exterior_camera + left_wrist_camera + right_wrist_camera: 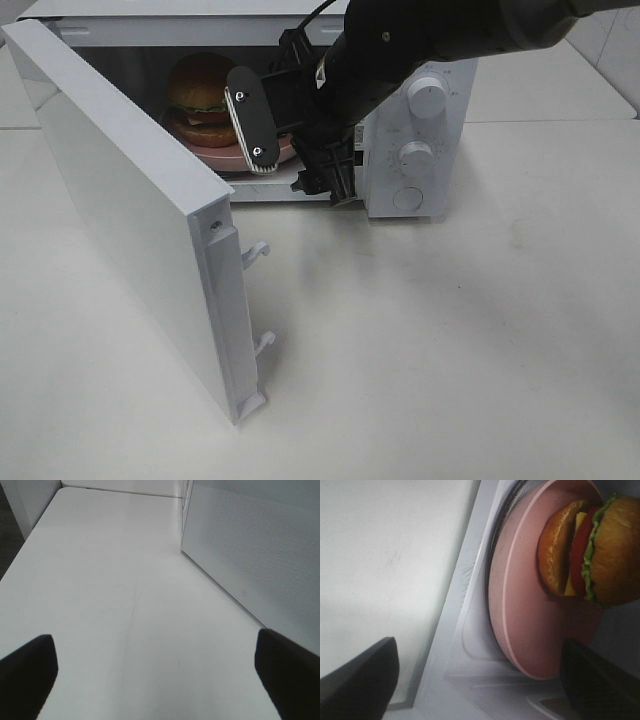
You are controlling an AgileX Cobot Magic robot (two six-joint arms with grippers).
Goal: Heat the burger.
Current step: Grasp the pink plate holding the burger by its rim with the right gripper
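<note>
Inside microwave (420,190), burger (203,95) on pink plate (225,158); right pincer (480,680) spread at its mouth, door (130,210) wide.

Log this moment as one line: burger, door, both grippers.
burger: on plate in microwave | door: open | right gripper: open, by plate | left gripper: open, over table

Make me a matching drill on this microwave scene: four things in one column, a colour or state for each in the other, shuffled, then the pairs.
1 burger
2 plate
3 microwave door
4 right gripper

A black, jaws apart
B pink
C white, swung open
D golden-brown bun

Pairs: 1-D, 2-B, 3-C, 4-A
</note>
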